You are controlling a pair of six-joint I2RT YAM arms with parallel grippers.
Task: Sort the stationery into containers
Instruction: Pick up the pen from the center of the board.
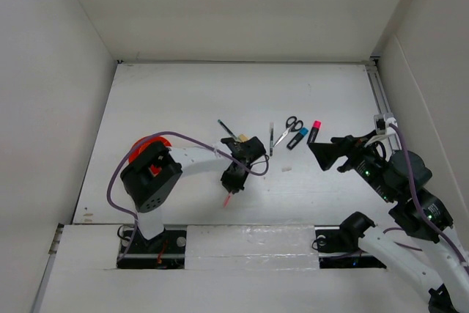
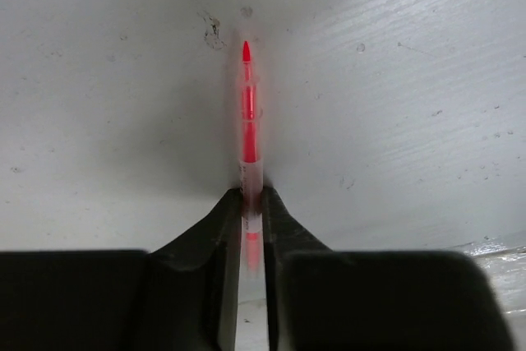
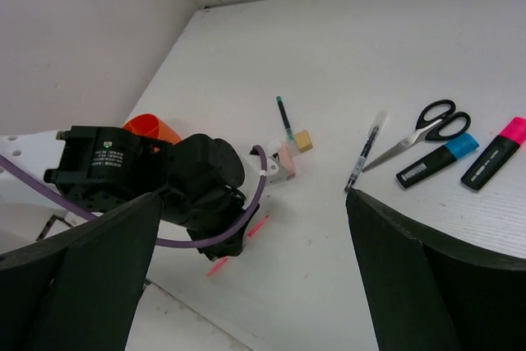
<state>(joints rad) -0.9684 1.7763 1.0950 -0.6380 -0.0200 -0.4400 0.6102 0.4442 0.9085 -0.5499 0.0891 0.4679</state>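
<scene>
**Left side.** Left gripper (image 2: 251, 203) is clamped on the red pen (image 2: 248, 113). Its jaws pinch the barrel near the back end, w/ most of the pen sticking out ahead of the fingers, tip away from the wrist. The pen sits low over the table (image 1: 183, 93), shadow close under it. We cannot tell if it is lifted or resting.

**Key relation.** Ref. pt. is the orange cup (image 1: 136, 149). From above, the held pen is right of the cup, near but apart. The left arm's elbow block (image 1: 150, 177) stands between them and covers approx. half the cup. The pen's long axis runs roughly toward the near edge, i.e. not aimed at the cup. In our judgement the coming move needs a swing across to the cup, then a tip-down tilt so the pen enters end-on. The left arm is much the nearer. Right gripper (image 1: 326, 153) stands w/ jaws wide apart, holding nothing, well right of the cup.

**Containers.** One cup only in view. Contents: cannot tell. The inside is hidden from above, and the right wrist view shows only the outer wall.

**Outstanding items.** All lie on the table, further right of the cup than the held pen:
- dark pen (image 1: 226, 128)
- second pen (image 1: 271, 139)
- scissors (image 1: 291, 126)
- blue highlighter (image 1: 298, 137)
- pink highlighter (image 1: 314, 131)
- tan eraser (image 3: 304, 140)
</scene>
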